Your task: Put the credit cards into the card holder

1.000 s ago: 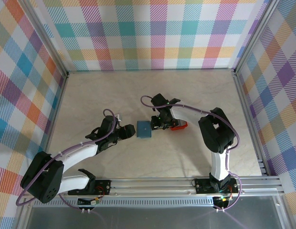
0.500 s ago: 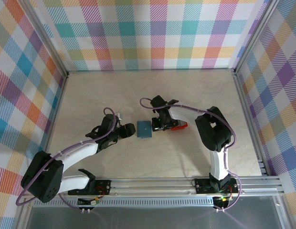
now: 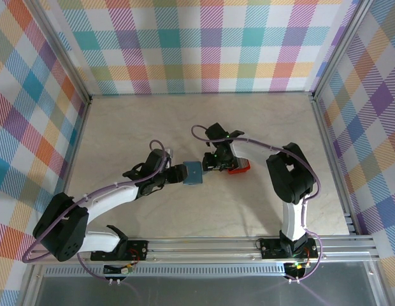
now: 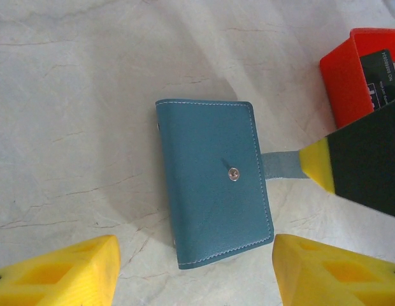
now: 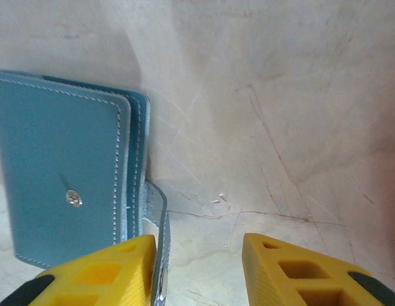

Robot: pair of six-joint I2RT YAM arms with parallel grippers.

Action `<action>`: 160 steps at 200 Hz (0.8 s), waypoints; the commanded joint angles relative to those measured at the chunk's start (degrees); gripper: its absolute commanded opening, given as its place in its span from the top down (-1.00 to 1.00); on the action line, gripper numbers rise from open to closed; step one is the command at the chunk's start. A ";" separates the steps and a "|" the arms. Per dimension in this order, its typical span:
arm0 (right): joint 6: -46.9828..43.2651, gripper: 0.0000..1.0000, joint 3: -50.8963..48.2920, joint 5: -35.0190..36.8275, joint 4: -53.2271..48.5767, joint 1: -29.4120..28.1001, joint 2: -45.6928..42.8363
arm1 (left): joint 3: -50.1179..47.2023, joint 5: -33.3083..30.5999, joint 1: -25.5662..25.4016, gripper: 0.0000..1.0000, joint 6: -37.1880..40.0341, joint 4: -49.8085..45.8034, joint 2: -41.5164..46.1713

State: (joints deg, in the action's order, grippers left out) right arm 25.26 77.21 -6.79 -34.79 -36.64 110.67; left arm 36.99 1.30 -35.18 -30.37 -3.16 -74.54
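The card holder [image 3: 193, 173] lies flat and closed on the table [image 3: 121, 140], near the middle, between the two grippers. The red tray [image 3: 238, 167] stands just beside it on the right arm's side.

Position relative to the left gripper [image 4: 195, 269]:
- The jaws stand wide apart and grasp nothing.
- In the left wrist view the holder's near short edge lies level with the yellow fingertips [image 4: 89, 261], off toward the right-hand finger. No contact with either finger is visible.

Position relative to the right gripper [image 5: 197, 255]:
- The jaws are parted and nothing is clamped between them.
- The clasp tab [image 5: 157, 213] trails from the holder into the gap and lies close along the inner face of one finger [image 5: 102, 271]. The holder's body lies off to that finger's side.

Orientation:
- The outer cover faces up, with the snap stud [image 4: 233, 173] near its centre.
- In the left wrist view the long axis runs away from the left gripper, tilted slightly off straight.
- The clasp tab leaves the long edge that faces the red tray and points toward the right gripper.

One dark card [image 4: 381, 71] stands inside the red tray.
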 commanded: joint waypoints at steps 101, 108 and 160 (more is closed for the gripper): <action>2.78 0.30 -2.15 -6.49 3.12 -2.75 -10.78 | 1.51 -0.51 0.79 -0.28 -2.57 -4.66 1.11; 3.80 0.33 -1.86 -7.23 3.61 -3.25 -10.49 | 1.29 -0.43 1.21 -0.27 -2.88 -5.20 1.60; 7.41 0.36 4.74 -4.97 1.33 -6.64 -2.15 | -2.30 3.05 5.09 -0.22 -5.73 -5.35 5.44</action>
State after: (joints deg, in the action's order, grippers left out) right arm 29.82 78.76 -12.25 -32.21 -42.57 104.44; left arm 36.62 1.87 -31.59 -34.09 -7.51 -71.22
